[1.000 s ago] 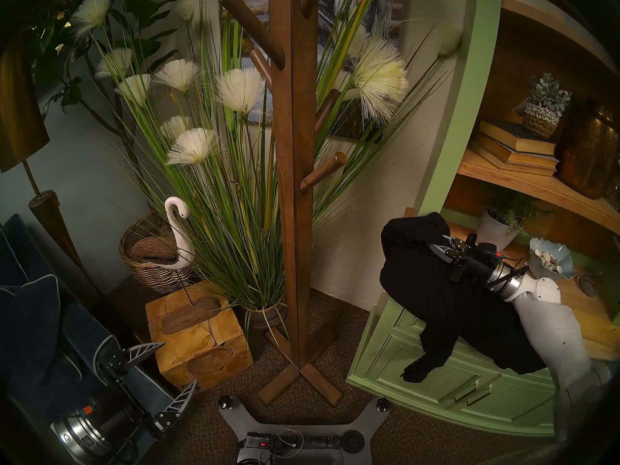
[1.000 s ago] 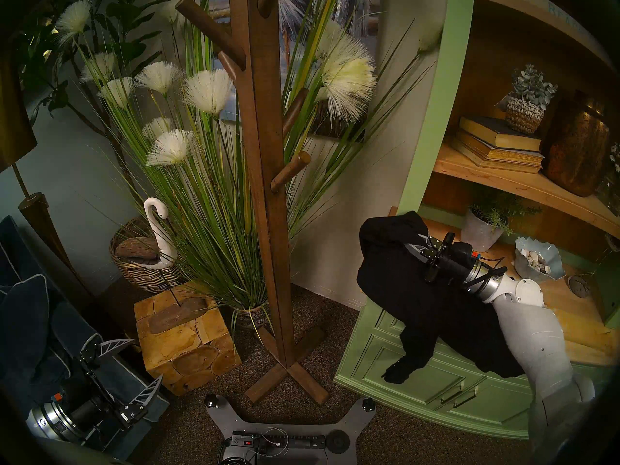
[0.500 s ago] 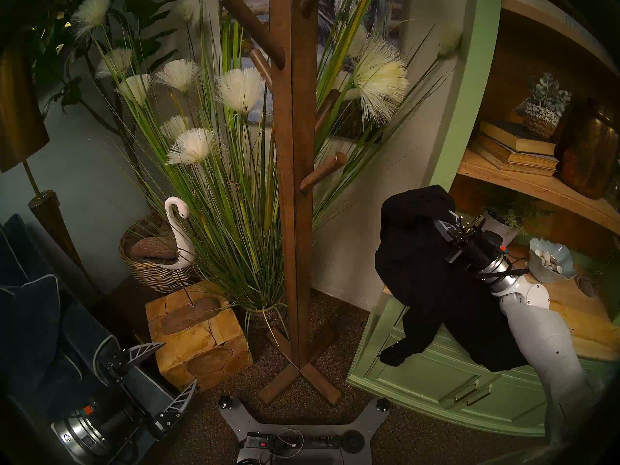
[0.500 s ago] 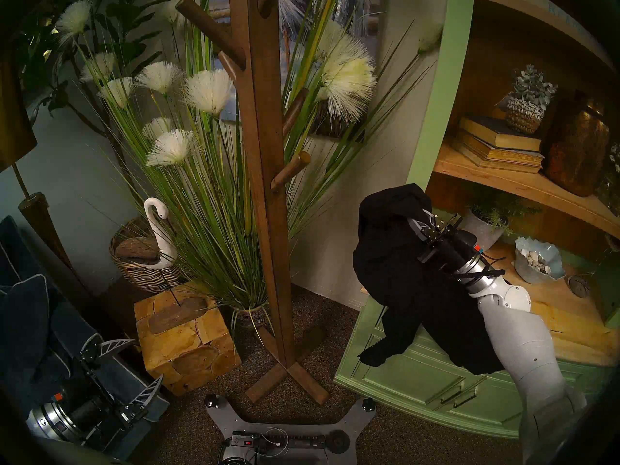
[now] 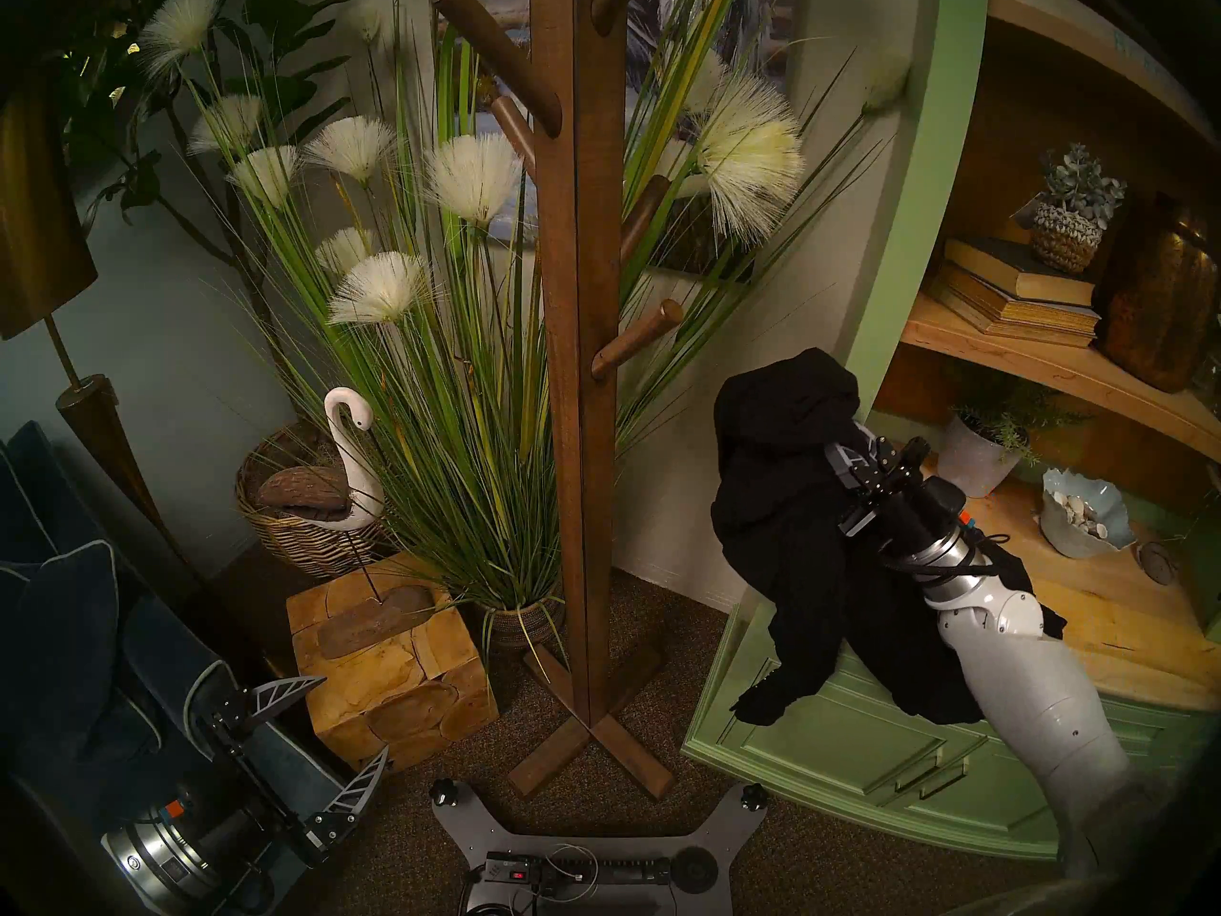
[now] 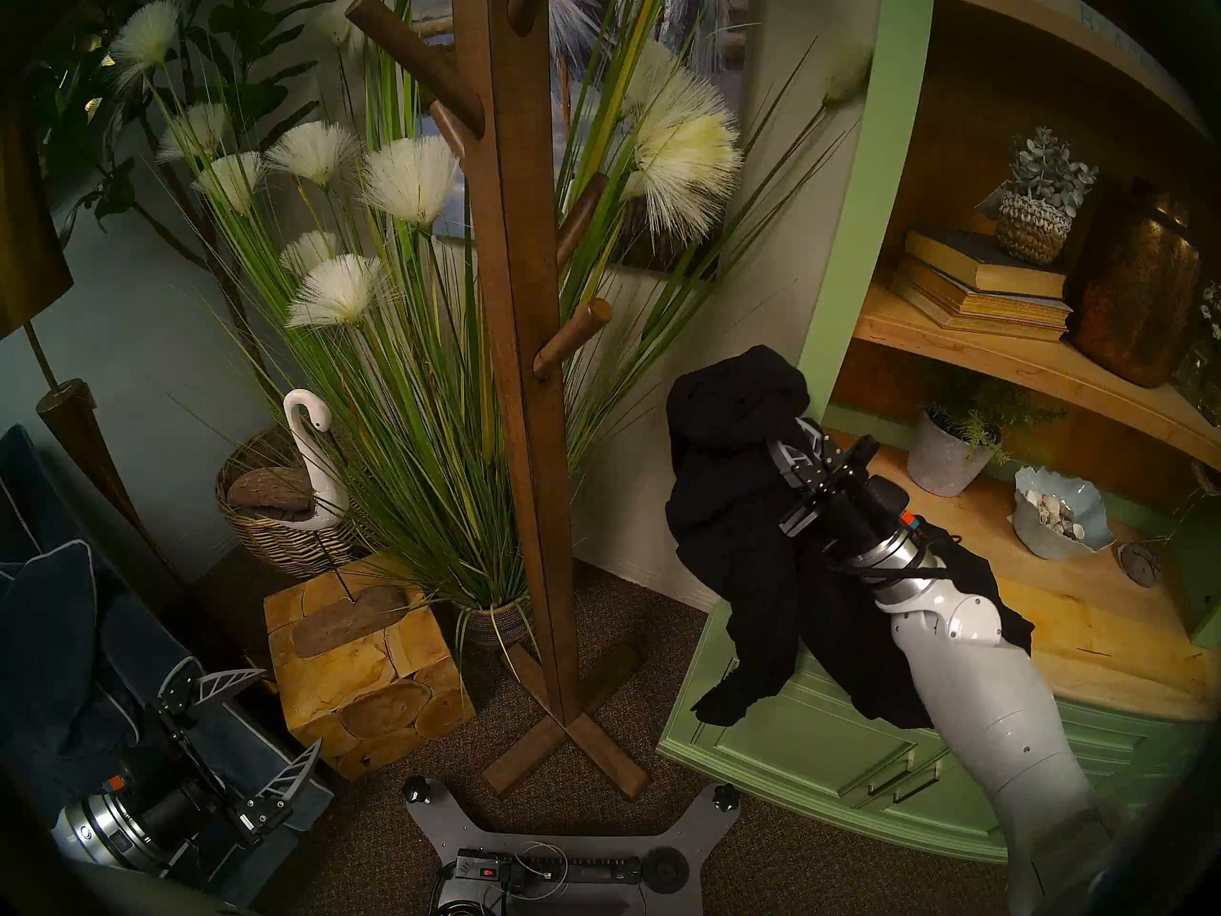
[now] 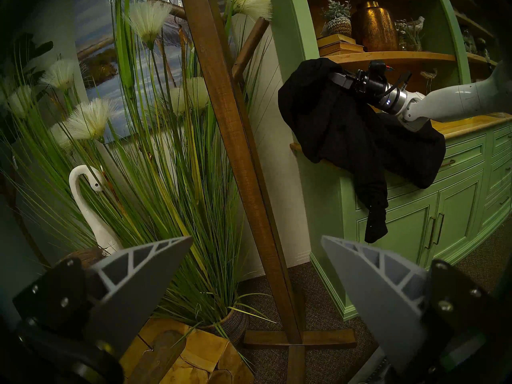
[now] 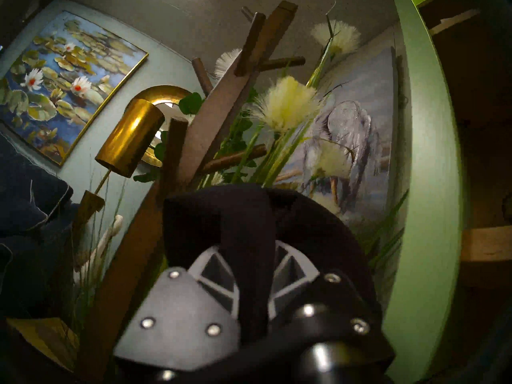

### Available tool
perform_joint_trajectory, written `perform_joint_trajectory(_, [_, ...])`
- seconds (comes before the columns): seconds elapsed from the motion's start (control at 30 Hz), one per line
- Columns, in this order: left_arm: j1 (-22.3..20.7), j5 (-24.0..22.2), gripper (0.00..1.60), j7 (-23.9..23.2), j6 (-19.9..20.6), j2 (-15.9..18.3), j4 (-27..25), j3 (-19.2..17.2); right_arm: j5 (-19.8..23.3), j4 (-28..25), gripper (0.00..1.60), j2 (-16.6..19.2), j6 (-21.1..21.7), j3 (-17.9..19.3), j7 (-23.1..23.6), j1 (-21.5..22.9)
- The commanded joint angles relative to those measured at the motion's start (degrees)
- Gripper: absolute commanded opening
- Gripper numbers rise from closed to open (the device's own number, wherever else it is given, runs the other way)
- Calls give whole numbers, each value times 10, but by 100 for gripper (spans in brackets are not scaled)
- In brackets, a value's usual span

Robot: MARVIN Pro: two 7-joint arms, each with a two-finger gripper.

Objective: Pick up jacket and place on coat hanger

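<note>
The black jacket (image 5: 793,498) hangs limp from my right gripper (image 5: 842,449), which is shut on a fold of it, lifted above the green cabinet's front left corner; a sleeve dangles down the cabinet front. It also shows in the head right view (image 6: 733,498), the left wrist view (image 7: 332,125) and the right wrist view (image 8: 243,231), where the fabric covers the fingertips. The brown wooden coat stand (image 5: 581,366) rises in the middle, left of the jacket; its lowest right peg (image 5: 637,336) is just up-left of it. My left gripper (image 5: 353,716) is open and empty, low at the left.
A green cabinet (image 5: 859,762) with wooden shelves holds books, pots and a shell bowl (image 5: 1083,511). Tall grass with white plumes (image 5: 462,366) stands behind the stand. A swan figure (image 5: 350,458) on a wooden block (image 5: 390,670), a basket, a brass floor lamp (image 5: 39,201) and a blue cushion (image 5: 66,630) are at left.
My right gripper has lifted the jacket up and carried it left, towards the stand's lowest right peg. The dangling sleeve swung left with it. The left arm has not moved.
</note>
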Motion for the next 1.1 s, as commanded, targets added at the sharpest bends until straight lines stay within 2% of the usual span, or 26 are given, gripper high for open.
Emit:
perform_joint_trajectory(0.0, [-2, -3, 160, 0, -1, 1, -7, -1, 7, -65, 0, 0, -13, 8, 27, -11])
perform_joint_trajectory(0.23, [-4, -1, 160, -1, -1, 0, -5, -1, 8, -98, 0, -4, -13, 20, 16, -3])
perform_joint_trajectory(0.37, [-5, 1, 160, -1, -1, -1, -4, -1, 9, -136, 0, -10, -13, 32, 10, 6])
perform_joint_trajectory(0.53, [-6, 1, 160, -2, -1, -1, -4, -1, 9, -153, 0, -14, -13, 42, 8, 15])
perform_joint_trajectory(1.07, [-10, 5, 160, -4, -1, -4, -2, -2, 15, -254, 0, -32, -13, 114, -5, 39])
